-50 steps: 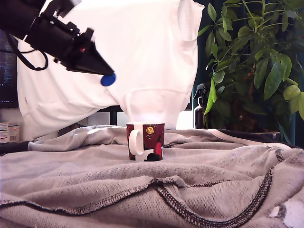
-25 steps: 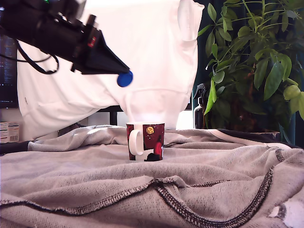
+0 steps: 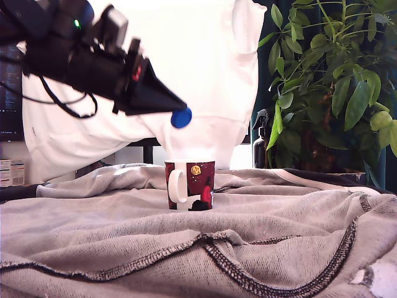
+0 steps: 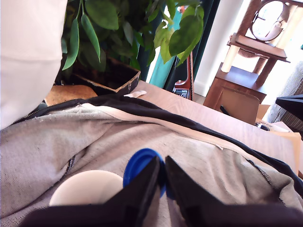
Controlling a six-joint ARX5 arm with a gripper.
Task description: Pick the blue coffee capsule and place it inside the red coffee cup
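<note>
Pick was done; place wasn't. The gripper (image 3: 175, 113) had its two dark fingers (image 4: 142, 187) pinched on the blue coffee capsule (image 3: 181, 117), w/ the capsule's round face poking out past the tips. Capsule hung in the air, clear of everything, well above the cloth.

In the exterior view the red coffee cup (image 3: 190, 185) stood upright on the grey sweatshirt (image 3: 260, 230) covering the table, white handle toward that view's left. Capsule sat at approx 11–12 o'clock from the cup's rim, i.e. above it and a touch short of the mouth's centre. Wrist view agreed: the white inside of the cup (image 4: 87, 187) showed just beside the capsule (image 4: 142, 165), not under it, so alignment looked close but not exact.

Left to do, as I judged it: nudge over until the capsule was over the opening, come down toward the rim, let go. Cup mouth was much wider than the capsule, so tolerance seemed fair. Risk: releasing from this offset could clip the rim or bounce the capsule onto the cloth.

Bkgd: white garment (image 3: 186, 68) hanging behind, potted plant (image 3: 329, 81) at 2 o'clock from the cup.
</note>
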